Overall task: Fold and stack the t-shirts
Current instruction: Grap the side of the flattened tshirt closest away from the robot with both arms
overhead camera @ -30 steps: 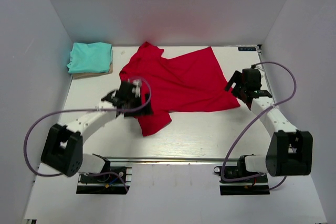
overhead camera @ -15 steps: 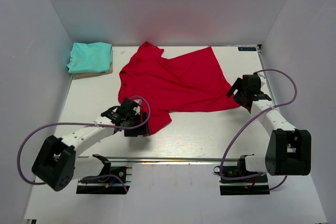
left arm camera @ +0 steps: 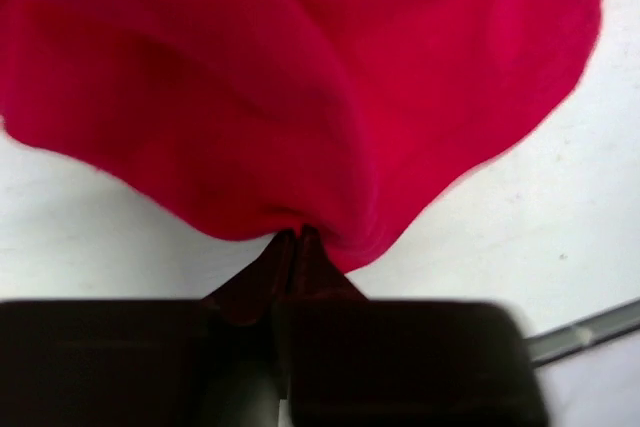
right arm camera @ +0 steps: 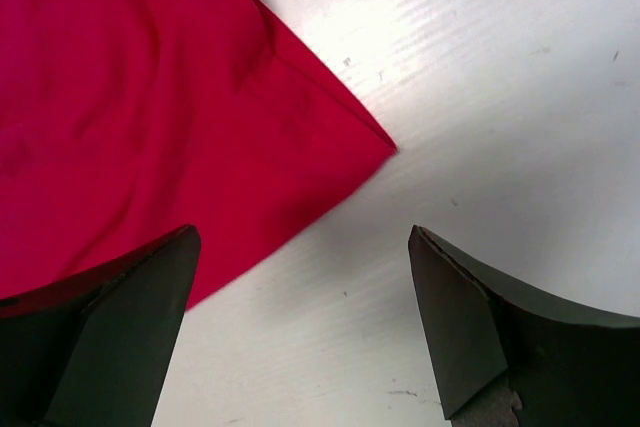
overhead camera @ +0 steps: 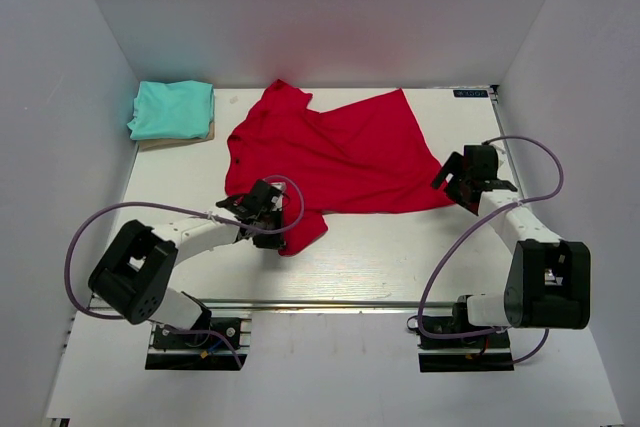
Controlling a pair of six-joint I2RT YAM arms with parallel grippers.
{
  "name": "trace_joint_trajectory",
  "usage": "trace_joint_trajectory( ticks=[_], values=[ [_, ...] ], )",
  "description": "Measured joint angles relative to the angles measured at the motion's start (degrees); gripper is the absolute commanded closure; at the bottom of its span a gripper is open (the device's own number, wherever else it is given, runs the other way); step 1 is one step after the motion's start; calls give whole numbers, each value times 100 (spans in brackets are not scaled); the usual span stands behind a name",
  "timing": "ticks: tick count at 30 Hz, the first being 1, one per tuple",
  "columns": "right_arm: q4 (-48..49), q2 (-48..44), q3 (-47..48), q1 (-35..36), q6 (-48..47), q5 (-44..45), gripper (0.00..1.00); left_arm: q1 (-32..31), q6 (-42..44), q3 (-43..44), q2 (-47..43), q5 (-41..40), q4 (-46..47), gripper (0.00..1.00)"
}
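The red t-shirt (overhead camera: 340, 152) lies spread and rumpled across the middle of the table. Its lower left flap is pinched between the fingers of my left gripper (overhead camera: 272, 223), which is shut on the cloth's edge. In the left wrist view the fingertips meet on a gathered fold of the red t-shirt (left arm camera: 300, 77) at my left gripper (left arm camera: 292, 239). My right gripper (overhead camera: 452, 179) hovers open by the shirt's right corner. In the right wrist view that corner of the red t-shirt (right arm camera: 130, 107) lies just ahead of my right gripper (right arm camera: 300, 237), whose fingers hold nothing. The teal t-shirt (overhead camera: 172, 109) sits folded at the back left.
A brown pad (overhead camera: 178, 139) shows under the teal t-shirt. White walls close in the left, back and right sides. A metal rail (overhead camera: 320, 303) runs along the near edge, in front of the arm bases. Purple cables loop beside both arms.
My left gripper has moved down to the shirt's near left flap and closed on its edge. The right gripper has shifted only slightly and stays open.
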Motion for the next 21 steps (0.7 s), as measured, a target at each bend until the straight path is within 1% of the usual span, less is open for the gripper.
trace_joint_trajectory(
  ticks=[1, 4, 8, 9, 13, 16, 17, 21],
  values=[
    [2, 0, -46, -4, -11, -7, 11, -2, 46, 28, 81, -48, 61, 100],
    [-7, 0, -236, -11, -59, -20, 17, -31, 109, 101, 142, -28, 52, 100],
    [-37, 83, -385, -13, -83, 26, 21, -37, 162, 87, 114, 48, 48, 100],
    [-35, 127, -393, -13, -85, 26, 25, -37, 179, 74, 101, 92, 24, 100],
    [146, 387, -393, -15, -83, 24, 28, -92, 243, 46, 39, 404, -234, 100],
    [295, 619, -387, -22, -59, 42, 34, -111, 278, 33, -2, 612, -490, 100],
    [341, 750, -378, -24, -70, 61, 34, -111, 286, 28, -22, 658, -599, 100],
    [573, 964, -258, -24, -35, 173, 48, -114, 332, 17, -151, 817, -918, 100]
  ],
)
